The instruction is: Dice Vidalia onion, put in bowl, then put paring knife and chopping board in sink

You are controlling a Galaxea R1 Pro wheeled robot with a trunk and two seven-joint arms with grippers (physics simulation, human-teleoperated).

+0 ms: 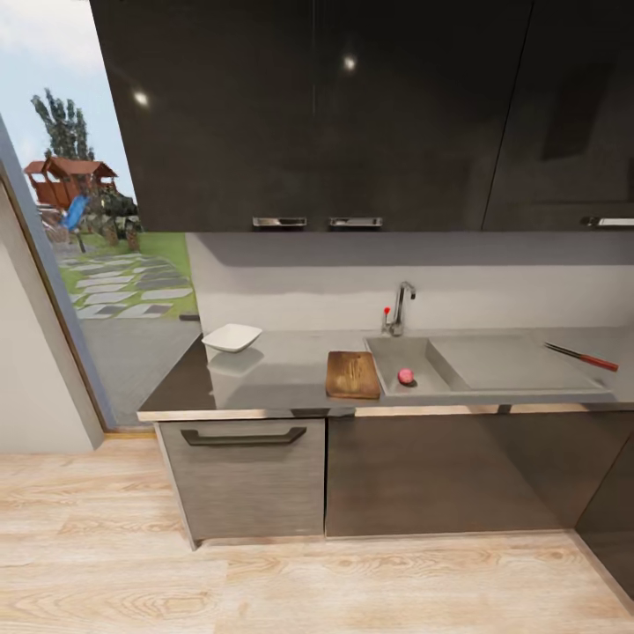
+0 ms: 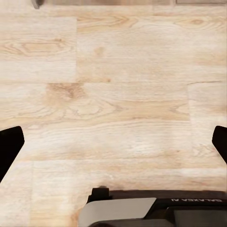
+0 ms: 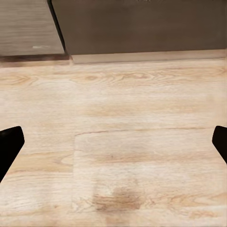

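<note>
Both tools (image 2: 113, 142) (image 3: 113, 142) spread wide over floor; Vidalia onion (image 1: 405, 377) in sink (image 1: 440, 363) (well apart).

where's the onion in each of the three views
Head view: the Vidalia onion lies in the sink basin, right of the chopping board.
Left wrist view: it is not in this picture; the camera looks at the wooden floor.
Right wrist view: it is not in this picture; floor and the cabinet fronts show.
Shared landmark: the light wooden floor, in all three views.
</note>
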